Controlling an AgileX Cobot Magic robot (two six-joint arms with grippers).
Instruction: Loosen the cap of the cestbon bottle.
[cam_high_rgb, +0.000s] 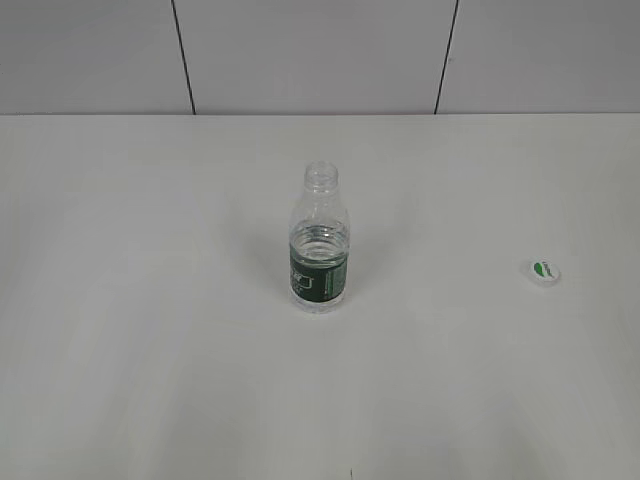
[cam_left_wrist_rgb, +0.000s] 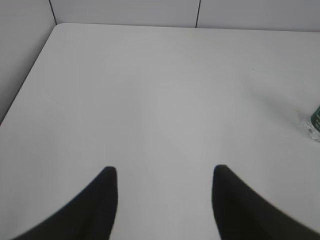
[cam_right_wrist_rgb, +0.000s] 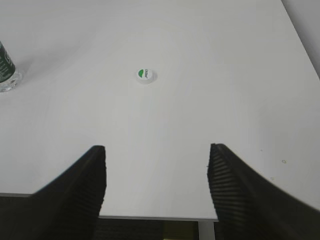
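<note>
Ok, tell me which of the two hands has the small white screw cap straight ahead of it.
The right hand: the small round white plastic cap with its green patch lies ahead between its open fingers. The left hand faces bare table.

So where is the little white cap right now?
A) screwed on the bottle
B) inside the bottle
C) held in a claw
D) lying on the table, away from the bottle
D: the cap lies alone on the table, well to the right of the open-necked cestbon bottle.
</note>
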